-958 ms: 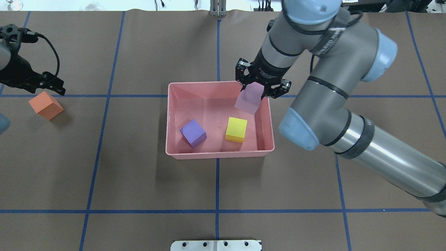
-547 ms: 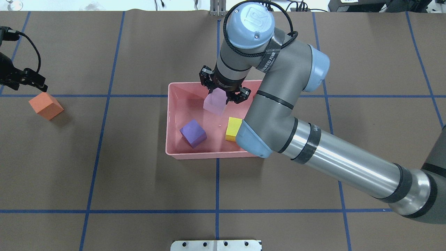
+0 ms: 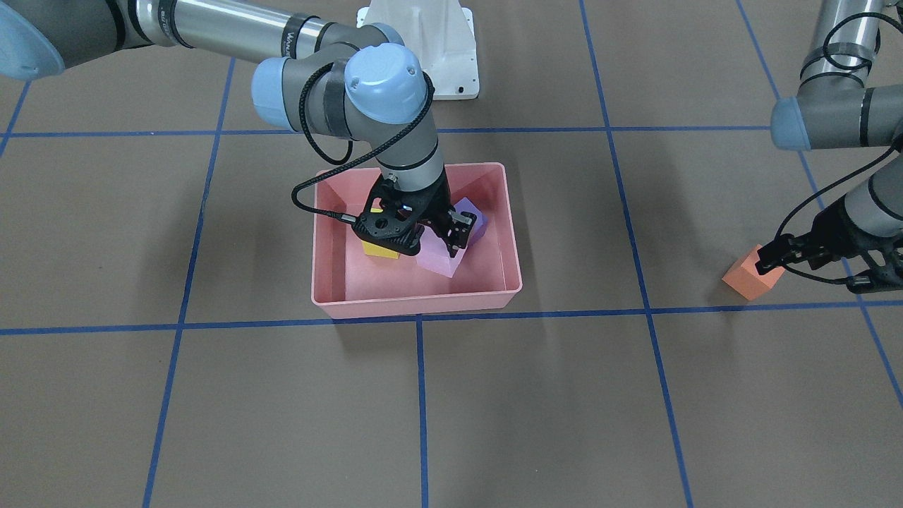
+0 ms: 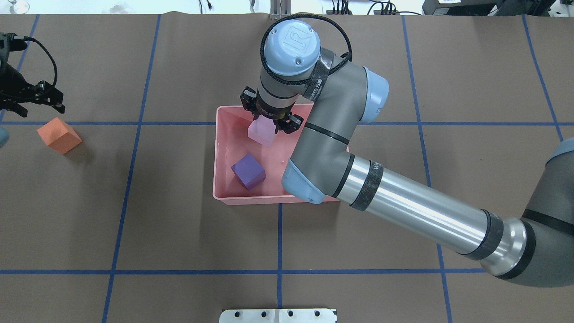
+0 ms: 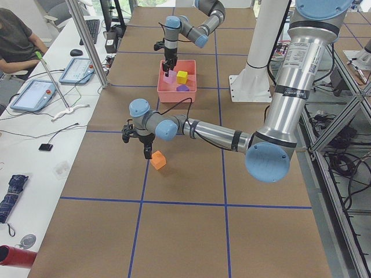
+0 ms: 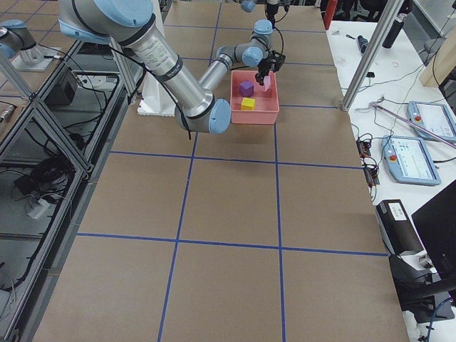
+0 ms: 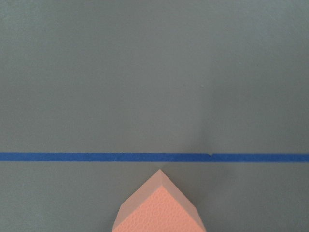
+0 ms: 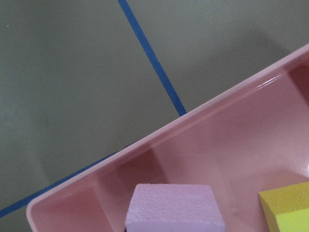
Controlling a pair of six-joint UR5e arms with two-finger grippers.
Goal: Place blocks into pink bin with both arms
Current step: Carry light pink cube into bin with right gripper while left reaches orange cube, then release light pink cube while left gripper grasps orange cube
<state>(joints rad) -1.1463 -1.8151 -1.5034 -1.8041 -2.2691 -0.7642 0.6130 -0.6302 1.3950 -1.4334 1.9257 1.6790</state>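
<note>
Counter point(image 4: 179, 224): brown, gridded with blue tape lines. Bin point(image 4: 216, 152): salmon pink, plain.
Blocks, all plain matte: light pink block point(image 4: 261, 133), purple block point(image 4: 248, 171), yellow block point(image 5: 182, 76), orange block point(image 4: 58, 136).
Right arm point(image 4: 403, 211) and left arm point(image 3: 832, 113): grey and silver, light-blue joint caps, black cables. Fingers point(image 4: 290, 125): black.
Pedestal point(image 3: 423, 42): white.

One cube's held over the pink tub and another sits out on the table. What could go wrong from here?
The right gripper holds the small light pink cube over the shallow salmon-pink plastic bin, close to the purple cube and yellow cube; released, it might bump or land on one. The orange cube on the table sits corner-on to the left gripper, fingers open, so a grasp could slip.
</note>
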